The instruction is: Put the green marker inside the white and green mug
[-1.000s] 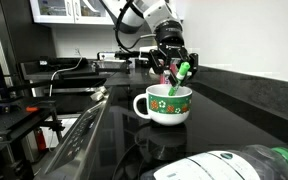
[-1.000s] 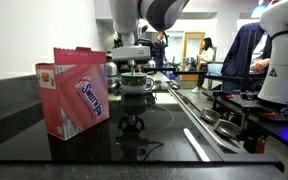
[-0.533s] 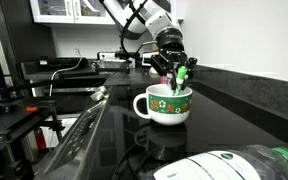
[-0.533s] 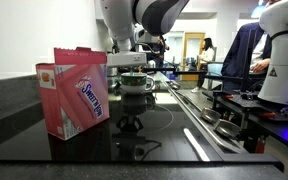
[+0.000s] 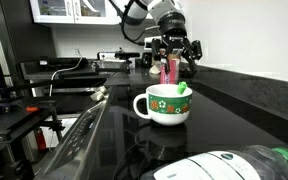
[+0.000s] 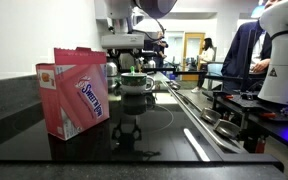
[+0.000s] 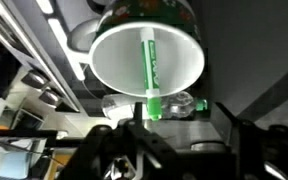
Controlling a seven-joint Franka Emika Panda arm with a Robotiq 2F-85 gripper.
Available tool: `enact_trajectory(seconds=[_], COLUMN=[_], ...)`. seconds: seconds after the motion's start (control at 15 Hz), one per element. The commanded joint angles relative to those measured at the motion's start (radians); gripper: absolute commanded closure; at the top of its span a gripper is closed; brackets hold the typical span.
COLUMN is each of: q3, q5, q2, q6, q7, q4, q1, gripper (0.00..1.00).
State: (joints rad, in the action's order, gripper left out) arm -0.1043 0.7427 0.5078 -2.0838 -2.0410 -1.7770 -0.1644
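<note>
Gleaming black lab countertop [image 5: 224, 120] w/ mug [image 5: 164, 106], green marker [image 7: 150, 75] inside, end effector [image 5: 178, 64] released.

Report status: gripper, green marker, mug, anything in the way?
Gripper open, empty, above the white and green mug. Green marker inside it, one end poking over rim. Nothing between gripper and mug.

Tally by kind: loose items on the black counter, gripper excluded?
Mugs: 1, the white and green mug
Markers: 1, the green marker, lying inside the mug
Pink containers: 1, the pink container
Bottles: 1, the clear plastic bottle
Total: 4
</note>
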Motion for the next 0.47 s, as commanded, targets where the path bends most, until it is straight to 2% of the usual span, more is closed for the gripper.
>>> enact_trajectory(seconds=[0.0,0.4], q3=[0.024,0.025], q5=[-0.095,-0.296], q2=[-0.12,-0.245], q6=[-0.109,-0.265], q7=[0.148,0.564], q4=[-0.098,-0.216], q1=[0.068,0.14], gripper=[0.0,0.0])
